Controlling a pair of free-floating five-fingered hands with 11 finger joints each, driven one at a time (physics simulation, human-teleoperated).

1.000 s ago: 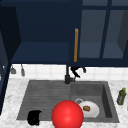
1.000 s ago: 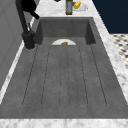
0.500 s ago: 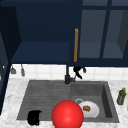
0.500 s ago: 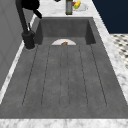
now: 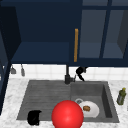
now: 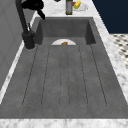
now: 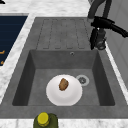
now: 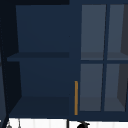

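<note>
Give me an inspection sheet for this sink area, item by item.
Surface: grey sink with ribbed drainboard, set in a marble counter.
Job's things: black faucet; white plate with a brown bit of food in the basin.
Clutter: green bottle; red ball.
Hands: right hand at the faucet; left hand at the sink's front left edge.
Cables: nothing seen.
Surroundings: blue wall cabinet, wooden handle, left side open.

The front view faces the sink (image 5: 45,97) and wall cabinet (image 5: 45,32) head-on. The left and right side views look along the basin from opposite ends, sharing the plate (image 7: 64,90) and faucet (image 6: 25,27). The upper view faces the cabinet more closely.
</note>
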